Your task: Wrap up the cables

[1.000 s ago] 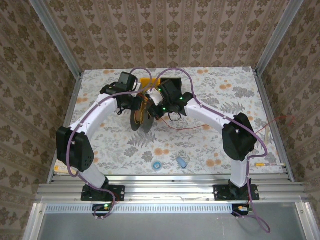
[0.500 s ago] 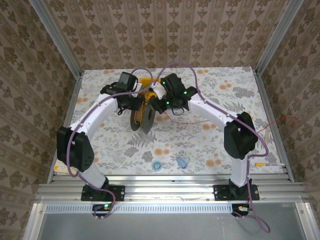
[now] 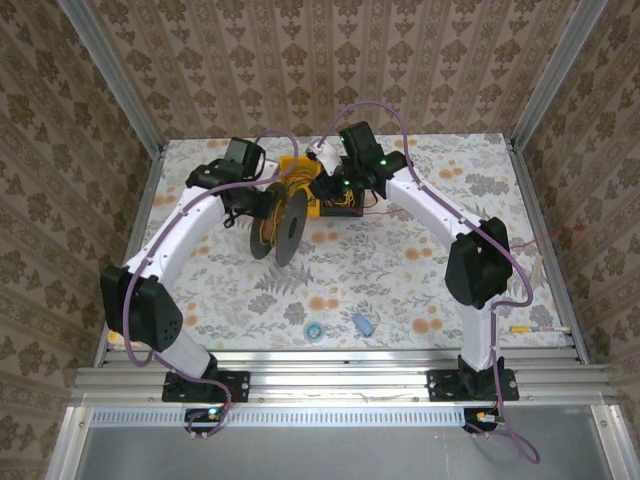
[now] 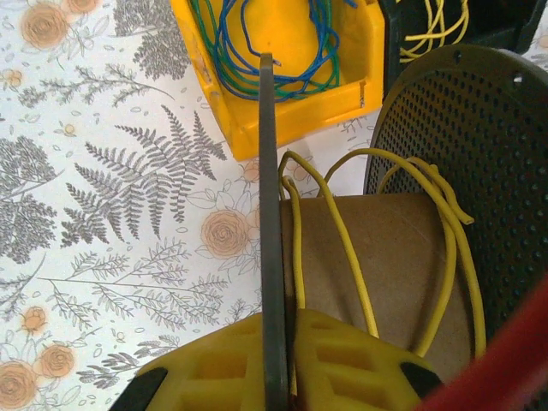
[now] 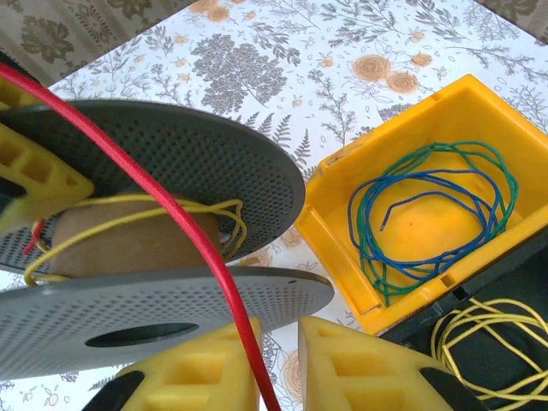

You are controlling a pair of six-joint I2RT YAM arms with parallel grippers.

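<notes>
from above we count one spool (image 3: 283,226), held on edge above the flowered table (image 3: 420,270), and one yellow bin (image 3: 291,165) just behind the spool. there are two grippers: the left gripper (image 3: 262,203) is at the spool's left side, and the right gripper (image 3: 322,192) hovers just behind the spool to the right. two small blue things, a ring (image 3: 314,329) and a cap (image 3: 364,324), lie well in front of the spool.

at the left wrist we see the two yellow fingers pinched tight on the thin edge of one spool flange. a few turns of yellow wire (image 4: 349,248) sit on the brown core.

at the right wrist the two fingers stand a little apart. the one red wire (image 5: 171,218) runs through the gap against one pad, then slants across the spool's two flanges. beside the spool, the yellow bin holds blue and green loops (image 5: 411,276). one black bin (image 5: 514,291) past it holds more yellow wire.
</notes>
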